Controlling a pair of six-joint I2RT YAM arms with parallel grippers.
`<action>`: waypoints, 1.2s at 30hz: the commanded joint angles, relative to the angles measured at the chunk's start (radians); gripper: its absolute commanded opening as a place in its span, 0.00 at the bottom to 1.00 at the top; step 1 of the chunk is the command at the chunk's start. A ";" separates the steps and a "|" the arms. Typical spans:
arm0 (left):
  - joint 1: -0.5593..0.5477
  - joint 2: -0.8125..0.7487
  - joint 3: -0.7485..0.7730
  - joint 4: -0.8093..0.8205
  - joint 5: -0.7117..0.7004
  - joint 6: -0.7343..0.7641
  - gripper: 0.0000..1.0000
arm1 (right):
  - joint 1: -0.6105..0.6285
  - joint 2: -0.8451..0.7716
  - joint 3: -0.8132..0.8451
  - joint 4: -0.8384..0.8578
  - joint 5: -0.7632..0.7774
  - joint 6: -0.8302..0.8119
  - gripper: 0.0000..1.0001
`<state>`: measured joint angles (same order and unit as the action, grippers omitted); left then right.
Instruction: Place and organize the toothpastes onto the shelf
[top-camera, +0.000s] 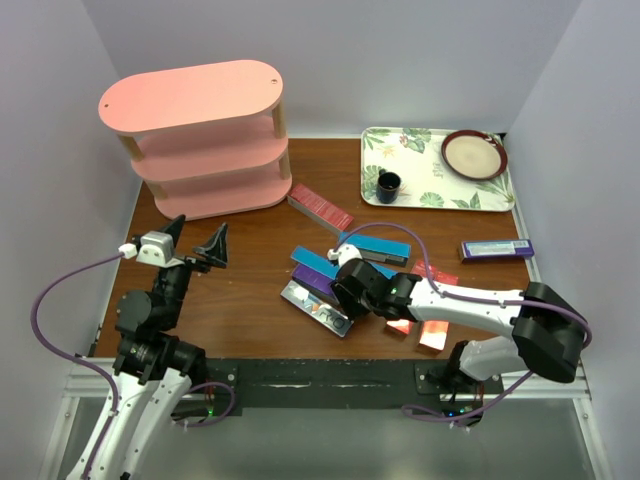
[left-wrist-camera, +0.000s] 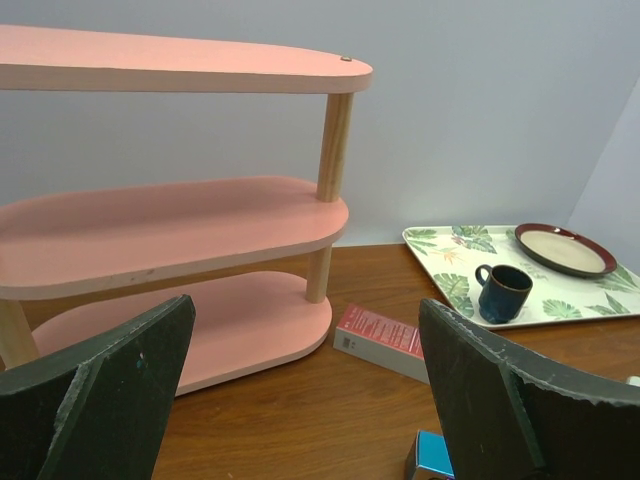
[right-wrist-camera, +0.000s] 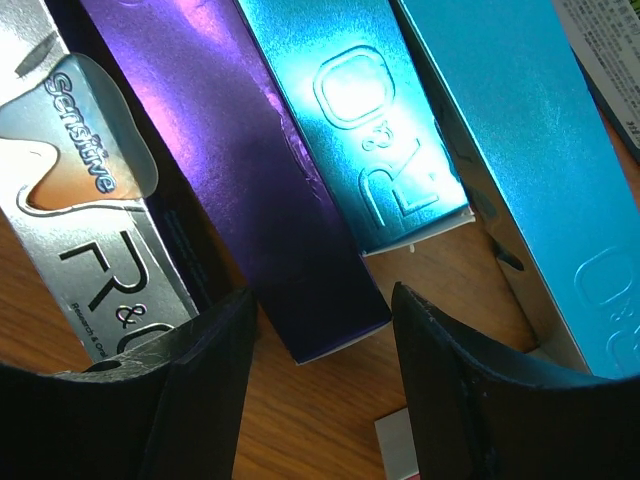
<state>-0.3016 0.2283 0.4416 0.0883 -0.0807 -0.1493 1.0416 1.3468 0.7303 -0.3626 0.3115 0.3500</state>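
The wooden worktop (top-camera: 250, 240) carries the pink shelf (top-camera: 190, 95) at its far left. The toothpaste cartons (top-camera: 375, 247) lie mostly heaped mid-worktop, and a red carton (top-camera: 320, 207) lies near the shelf. The left end effector (top-camera: 198, 232) hangs wide open, facing the shelf. The right end effector (right-wrist-camera: 320, 300) narrowly flanks a purple carton (right-wrist-camera: 250, 180); whether it grips cannot be told.

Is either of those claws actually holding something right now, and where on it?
Left gripper: open, holding nothing. Right gripper straddles the end of the purple carton; whether it grips yet cannot be told.
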 joint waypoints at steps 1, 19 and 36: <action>-0.002 0.009 0.028 0.027 0.016 -0.007 1.00 | -0.002 -0.034 0.011 -0.010 -0.009 -0.019 0.59; -0.002 0.013 0.026 0.028 0.025 -0.006 1.00 | 0.032 0.143 0.037 0.132 -0.062 -0.057 0.59; -0.002 0.013 0.026 0.028 0.029 -0.006 1.00 | 0.055 -0.087 0.089 0.059 -0.091 -0.063 0.29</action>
<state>-0.3016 0.2348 0.4416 0.0883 -0.0593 -0.1493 1.0931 1.3521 0.7433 -0.3050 0.2211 0.2871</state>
